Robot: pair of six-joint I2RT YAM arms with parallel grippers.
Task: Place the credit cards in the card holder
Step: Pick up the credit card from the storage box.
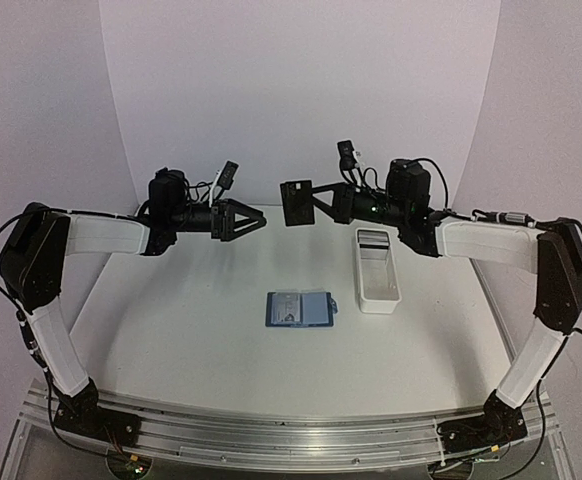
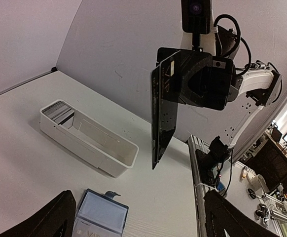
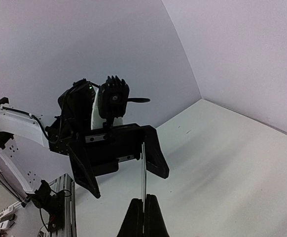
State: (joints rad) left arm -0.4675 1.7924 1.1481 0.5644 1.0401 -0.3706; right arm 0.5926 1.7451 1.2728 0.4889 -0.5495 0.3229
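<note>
Above the worktop (image 1: 191, 320), in the overhead view, both arms reach inward and nearly meet in mid-air. The right fingers (image 1: 321, 203) are clamped on the dark credit card (image 1: 296, 203), which stands upright and faces the left fingers (image 1: 246, 213). These are near it but not touching. Below, the card holder (image 1: 299, 309) lies opened flat with a pale credit card (image 1: 289, 307) on its inner face; I cannot tell whether that card sits in a slot. A white tray (image 1: 376, 270) lies just beside the holder.

From the left wrist, the left fingers (image 2: 50, 219) are spread wide and empty. The dark credit card (image 2: 164, 113) hangs nearly edge-on ahead, its lower half clear of the right fingers (image 2: 202, 79). The card holder (image 2: 101, 217) is low in view and the white tray (image 2: 91, 148) lies beyond it.

From the right wrist, the dark credit card (image 3: 143, 168) shows edge-on, rising from the closed right fingers (image 3: 138, 222), with the left fingers (image 3: 156, 158) spread beyond it.

To me this looks like a hand-over between the arms. The next move would call for the left fingers to ease onto the card's free part, square to its faces, and close before the right fingers let go. There is open air all round the card; on the way down to the holder, the tray's rim is the only edge to mind.
</note>
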